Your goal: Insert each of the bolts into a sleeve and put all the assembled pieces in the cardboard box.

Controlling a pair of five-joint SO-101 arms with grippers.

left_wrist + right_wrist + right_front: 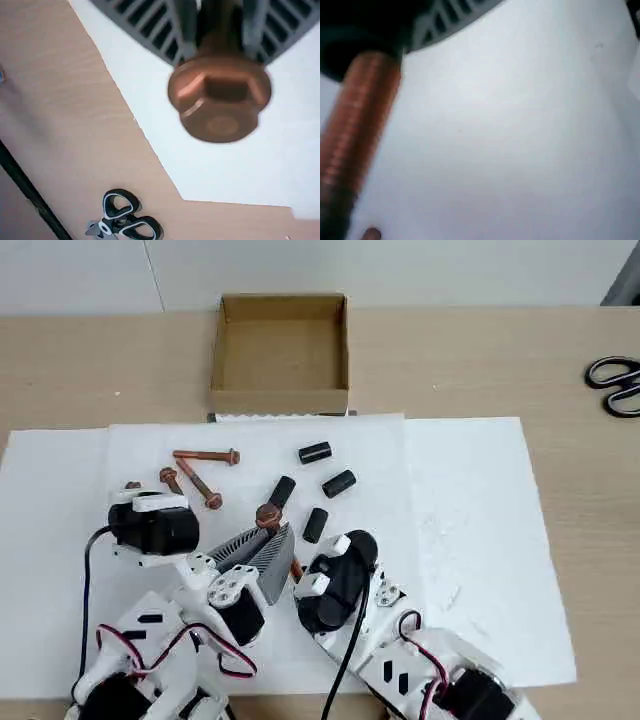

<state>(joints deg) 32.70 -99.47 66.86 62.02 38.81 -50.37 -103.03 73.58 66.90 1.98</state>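
Bolt (220,97) seemingly in left end effector (219,37)

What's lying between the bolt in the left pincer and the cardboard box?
In the high view, one black sleeve lies just beyond the head of the bolt; past it there is only bare white sheet up to the cardboard box.

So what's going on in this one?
The left end effector is shut on a copper bolt just behind its head, above the white sheet. The right wrist view has a threaded shaft close up; what holds it is unclear. Other bolts and black sleeves lie loose on the sheet, and the cardboard box is empty.
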